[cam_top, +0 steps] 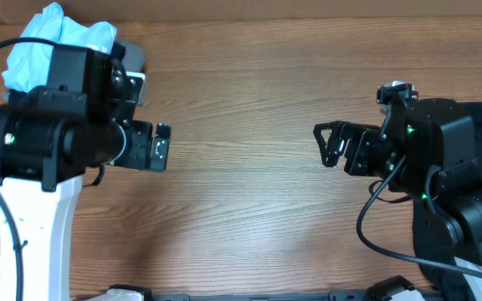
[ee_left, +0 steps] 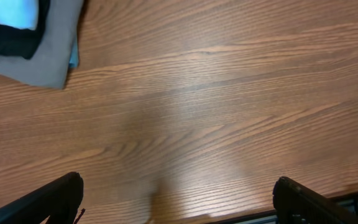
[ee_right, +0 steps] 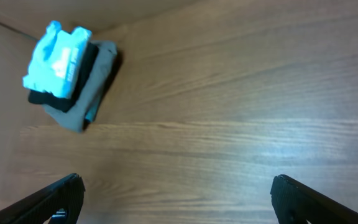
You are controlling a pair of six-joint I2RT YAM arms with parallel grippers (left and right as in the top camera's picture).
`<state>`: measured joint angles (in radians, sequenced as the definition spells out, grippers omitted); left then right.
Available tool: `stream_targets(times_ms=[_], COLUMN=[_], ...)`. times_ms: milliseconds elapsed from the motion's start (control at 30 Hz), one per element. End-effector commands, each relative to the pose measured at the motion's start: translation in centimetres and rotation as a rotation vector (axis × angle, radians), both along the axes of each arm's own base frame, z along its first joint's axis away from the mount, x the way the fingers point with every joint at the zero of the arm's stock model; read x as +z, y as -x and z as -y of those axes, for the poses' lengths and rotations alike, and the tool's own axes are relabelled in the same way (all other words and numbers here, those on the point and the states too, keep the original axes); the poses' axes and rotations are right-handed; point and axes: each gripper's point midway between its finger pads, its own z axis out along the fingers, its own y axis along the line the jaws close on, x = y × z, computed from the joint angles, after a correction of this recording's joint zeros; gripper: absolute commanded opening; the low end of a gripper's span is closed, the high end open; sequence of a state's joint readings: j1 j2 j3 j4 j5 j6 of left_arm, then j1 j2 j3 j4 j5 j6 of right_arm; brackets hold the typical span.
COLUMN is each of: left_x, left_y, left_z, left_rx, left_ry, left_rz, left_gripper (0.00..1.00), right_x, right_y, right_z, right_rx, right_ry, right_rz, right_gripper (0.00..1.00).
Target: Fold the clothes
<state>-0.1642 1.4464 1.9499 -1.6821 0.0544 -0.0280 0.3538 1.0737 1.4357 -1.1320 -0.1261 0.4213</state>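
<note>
Surface: bare wood-grain table point(cam_top: 249, 84), seen from overhead and from both wrist cameras.
Clothes: one folded stack point(ee_right: 67, 71) near the table's far left corner, partly hidden overhead by the left arm, and a black garment at the right edge.
Stack order: light blue garment point(ee_right: 55, 56) on top, black garment point(ee_right: 89, 62) under it, grey garment point(ee_right: 101, 81) beneath; a sliver of blue shows under the grey layer's edge.
Left gripper point(cam_top: 164, 146): jaws spread wide over bare wood toward the left edge, holding nothing, just beside the stack but apart from it.
Right gripper point(cam_top: 320, 145): jaws likewise spread wide and empty, toward the right edge and well apart from the stack.
Wrist views: each shows its dark fingers point(ee_left: 55, 199) at the lower corners of the frame, with only wood between them.
</note>
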Motion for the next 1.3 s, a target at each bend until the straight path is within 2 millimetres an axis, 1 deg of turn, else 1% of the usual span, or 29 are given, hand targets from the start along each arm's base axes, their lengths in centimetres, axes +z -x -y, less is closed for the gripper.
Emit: stream_targets(times_ms=[0, 67, 133, 200, 267, 300, 400, 433, 500, 600, 700, 767, 867, 967, 1100, 1267], left_x=[-0.8, -1.2, -1.6, -2.0, -2.4, -2.5, -2.8, -2.9, -2.9, -2.9, -2.9, -2.9, -2.9, -2.9, -2.9, -2.9], left_y=[-0.6, -0.9, -1.3, -1.6, -1.8, -1.9, -2.1, -2.2, -2.2, -2.2, -2.2, -2.2, -2.2, -2.2, -2.2, -2.2], left_z=[0.1, 0.1, 0.2, 0.2, 0.3, 0.3, 0.3, 0.3, 0.3, 0.3, 0.3, 0.3, 0.3, 0.3, 0.3, 0.3], left_rx=[0.018, 0.018, 0.018, 0.018, 0.018, 0.018, 0.018, 0.018, 0.018, 0.018, 0.018, 0.018, 0.018, 0.018, 0.018, 0.018], left_ry=[-0.009, -0.012, -0.015, -0.018, -0.02, -0.021, -0.023, -0.024, -0.024, -0.024, -0.024, -0.024, -0.024, -0.024, -0.024, -0.024], left_rz=[-0.028, -0.043, -0.06, -0.075, -0.088, -0.094, -0.105, -0.106, -0.108, -0.109, -0.108, -0.109, -0.109, -0.109, -0.108, -0.109], left_gripper=[1.0, 1.0, 1.0, 1.0, 1.0, 1.0, 1.0, 1.0, 1.0, 1.0, 1.0, 1.0, 1.0, 1.0, 1.0, 1.0], right_x=[0.2, 0.2, 0.4, 1.0, 2.0, 2.9, 4.7, 5.1, 4.8, 2.8, -0.5, -2.3, -4.7, -6.5, -8.5, -11.5], right_y=[-0.3, -0.5, -0.7, -1.4, -2.6, -3.1, -3.8, -3.9, -3.6, -2.3, -0.4, 0.8, 2.5, 3.7, 4.6, 4.6], right_z=[1.0, 1.5, 1.8, 2.3, 2.4, 2.4, 2.5, 2.9, 3.7, 4.8, 6.2, 7.1, 8.5, 9.3, 9.8, 9.8], right_rx=[-0.038, -0.048, -0.019, -0.002, 0.016, 0.033, 0.037, 0.013, -0.021, -0.039, -0.069, -0.092, -0.138, -0.182, -0.205, -0.219], right_ry=[0.042, 0.079, 0.136, 0.199, 0.257, 0.277, 0.295, 0.281, 0.26, 0.24, 0.248, 0.255, 0.263, 0.246, 0.246, 0.221], right_rz=[0.017, 0.035, 0.072, 0.132, 0.226, 0.294, 0.464, 0.514, 0.583, 0.627, 0.608, 0.607, 0.626, 0.648, 0.681, 0.667], right_gripper=[1.0, 1.0, 1.0, 1.0, 1.0, 1.0, 1.0, 1.0, 1.0, 1.0, 1.0, 1.0, 1.0, 1.0, 1.0, 1.0])
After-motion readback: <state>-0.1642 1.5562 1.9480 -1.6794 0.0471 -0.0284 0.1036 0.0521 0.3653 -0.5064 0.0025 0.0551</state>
